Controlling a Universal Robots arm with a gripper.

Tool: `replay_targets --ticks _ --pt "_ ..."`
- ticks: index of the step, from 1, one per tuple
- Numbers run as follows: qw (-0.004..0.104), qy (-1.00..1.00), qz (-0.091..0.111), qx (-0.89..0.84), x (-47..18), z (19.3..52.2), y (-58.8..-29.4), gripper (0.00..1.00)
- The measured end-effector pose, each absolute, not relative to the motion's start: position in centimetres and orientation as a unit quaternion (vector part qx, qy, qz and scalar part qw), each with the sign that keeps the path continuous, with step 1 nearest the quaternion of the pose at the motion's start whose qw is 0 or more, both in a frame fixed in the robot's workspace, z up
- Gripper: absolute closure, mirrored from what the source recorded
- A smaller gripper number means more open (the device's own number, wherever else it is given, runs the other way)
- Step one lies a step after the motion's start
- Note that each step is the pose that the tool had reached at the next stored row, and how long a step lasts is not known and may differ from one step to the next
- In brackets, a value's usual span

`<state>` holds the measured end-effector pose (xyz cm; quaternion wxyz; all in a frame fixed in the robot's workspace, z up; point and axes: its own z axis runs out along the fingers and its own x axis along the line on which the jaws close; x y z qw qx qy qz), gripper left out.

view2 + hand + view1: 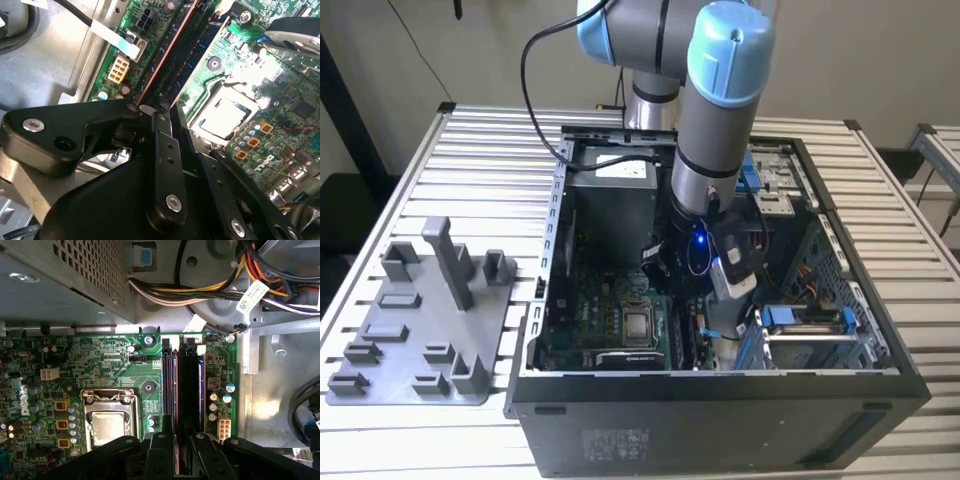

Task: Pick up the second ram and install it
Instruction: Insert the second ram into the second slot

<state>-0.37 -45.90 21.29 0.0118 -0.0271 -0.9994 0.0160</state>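
The second ram (171, 390) shows edge-on as a thin dark stick with a copper-coloured edge. It stands in the motherboard slot nearest the processor socket (107, 427), inside the open computer case (720, 385). In the second wrist view the second ram (200, 62) runs slanting up to the right from between the black fingers. My gripper (175, 452) is down inside the case directly over this slot, its fingers drawn together on the stick's near end. The same shut grip shows in the second wrist view at the gripper (171, 111). In the exterior view the arm (710, 150) reaches down into the case.
Another thin copper edge (203, 390) lines the outer memory slot. A bundle of power cables (200, 290) and the power supply box (65, 275) lie beyond the slots. Drive bays (810, 325) sit at the exterior view's right. A grey fixture tray (420, 340) lies outside the case.
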Motion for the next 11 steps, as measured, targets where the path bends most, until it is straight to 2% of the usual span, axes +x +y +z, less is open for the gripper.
replay_targets --ticks 8,11 --pt "0.012 -0.999 0.016 -0.027 -0.4 24.5 -45.9 0.78" --pt "0.012 -0.999 0.016 -0.027 -0.4 24.6 -45.9 0.78"
